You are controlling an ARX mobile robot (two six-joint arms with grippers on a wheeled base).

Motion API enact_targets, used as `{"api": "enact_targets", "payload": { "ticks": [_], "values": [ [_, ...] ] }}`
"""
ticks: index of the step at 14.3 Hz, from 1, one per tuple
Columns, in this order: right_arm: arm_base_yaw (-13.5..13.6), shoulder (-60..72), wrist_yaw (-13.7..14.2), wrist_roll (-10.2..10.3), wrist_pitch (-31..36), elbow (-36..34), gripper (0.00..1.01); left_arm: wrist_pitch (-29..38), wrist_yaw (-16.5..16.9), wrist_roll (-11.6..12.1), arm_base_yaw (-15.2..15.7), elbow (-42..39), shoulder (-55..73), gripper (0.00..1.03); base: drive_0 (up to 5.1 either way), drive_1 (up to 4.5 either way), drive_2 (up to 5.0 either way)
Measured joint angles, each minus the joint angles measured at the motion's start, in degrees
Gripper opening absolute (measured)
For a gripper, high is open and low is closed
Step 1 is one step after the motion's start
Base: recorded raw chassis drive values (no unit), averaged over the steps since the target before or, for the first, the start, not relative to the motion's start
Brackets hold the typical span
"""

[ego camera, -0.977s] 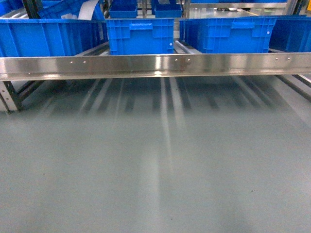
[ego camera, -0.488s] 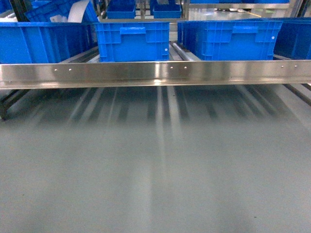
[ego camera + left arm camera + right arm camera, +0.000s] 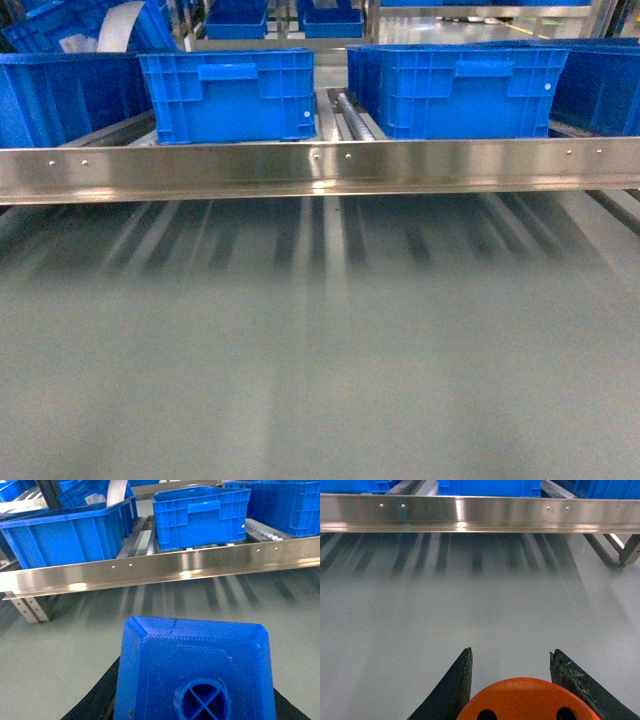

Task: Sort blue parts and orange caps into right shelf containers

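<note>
Left gripper (image 3: 192, 700) clamps a blue part (image 3: 195, 670), right gripper (image 3: 512, 680) pinches an orange cap (image 3: 525, 700) — both carried low, short of the shelf (image 3: 320, 170) rail. Risk as I judge it: the lift must clear that rail and the rims of the right shelf containers (image 3: 455, 90) — too low an approach could knock a piece loose onto the floor (image 3: 320, 350).

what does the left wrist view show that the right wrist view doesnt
Only the left wrist view shows the blue part held in the left gripper, filling the lower frame, and whole blue crates on the shelf. Only the right wrist view shows the orange cap between the right gripper's dark fingers, holes visible on top. Both share the shiny front rail and the grey floor below it.
</note>
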Motion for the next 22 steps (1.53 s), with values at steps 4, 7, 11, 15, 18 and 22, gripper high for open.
{"api": "enact_targets", "payload": {
  "ticks": [4, 7, 11, 15, 18, 22],
  "values": [
    [-0.04, 0.00, 0.00, 0.00, 0.09, 0.00, 0.41, -0.11, 0.02, 0.00, -0.07, 0.00, 0.02, 0.45, 3.0, 2.03, -4.9],
    [-0.04, 0.00, 0.00, 0.00, 0.22, 0.00, 0.41, 0.07, 0.02, 0.00, -0.07, 0.00, 0.00, 0.45, 2.7, 2.30, -5.0],
    [-0.04, -0.07, 0.02, 0.00, 0.26, 0.00, 0.41, -0.09, -0.02, 0.00, -0.07, 0.00, 0.13, 0.45, 2.6, 2.49, -5.0],
    [-0.04, 0.00, 0.17, 0.00, 0.28, 0.00, 0.41, -0.11, 0.15, 0.00, -0.26, 0.00, 0.07, 0.45, 0.0, 3.92, -3.7],
    [-0.04, 0.00, 0.24, 0.00, -0.02, 0.00, 0.41, -0.09, 0.28, 0.00, -0.31, 0.00, 0.02, 0.45, -2.9, 5.09, -1.8],
    [-0.04, -0.02, 0.17, 0.00, 0.24, 0.00, 0.41, -0.09, 0.09, 0.00, -0.26, 0.00, 0.02, 0.45, -3.0, 5.06, -1.7]
  ]
}}
